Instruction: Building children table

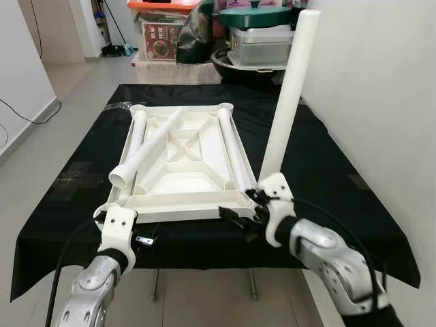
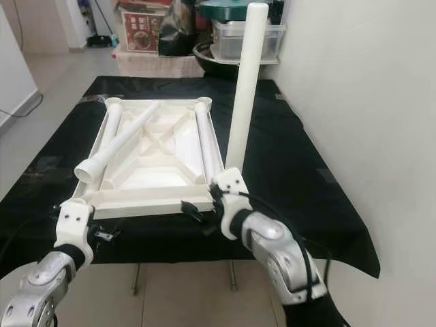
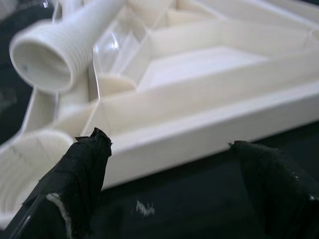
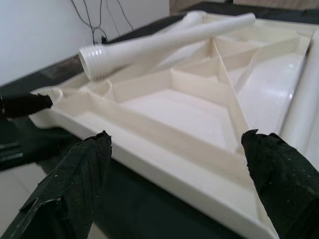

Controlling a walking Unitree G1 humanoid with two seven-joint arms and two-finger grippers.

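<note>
White plastic makes up the upturned tabletop (image 1: 180, 163), which lies ribs-up in the middle of the frame on a black cloth (image 1: 68, 184) covering the work table. At lower left, the left gripper (image 1: 143, 240) sits just outside the tabletop's near left corner, its black fingers (image 3: 79, 179) spread wide with the near rim showing between them in the wrist view. Just above it, a loose leg (image 1: 146, 146) with a threaded open end lies slantwise across the tabletop, that end jutting over the near left edge. Two more legs lie inside the tabletop, one along the left rim (image 1: 138, 133) and one along the right rim (image 1: 231, 146). Right of centre, a fourth leg (image 1: 289, 95) stands nearly upright at the near right corner, tilted a little toward the white wall (image 1: 381, 102) at the right of the frame. The right gripper (image 1: 238, 216) is at that corner beside the foot of this leg, its fingers (image 4: 279, 179) also wide apart and closed on nothing. Storage boxes and a green lidded pot (image 1: 255, 15) crowd the top of the frame beyond the table.
</note>
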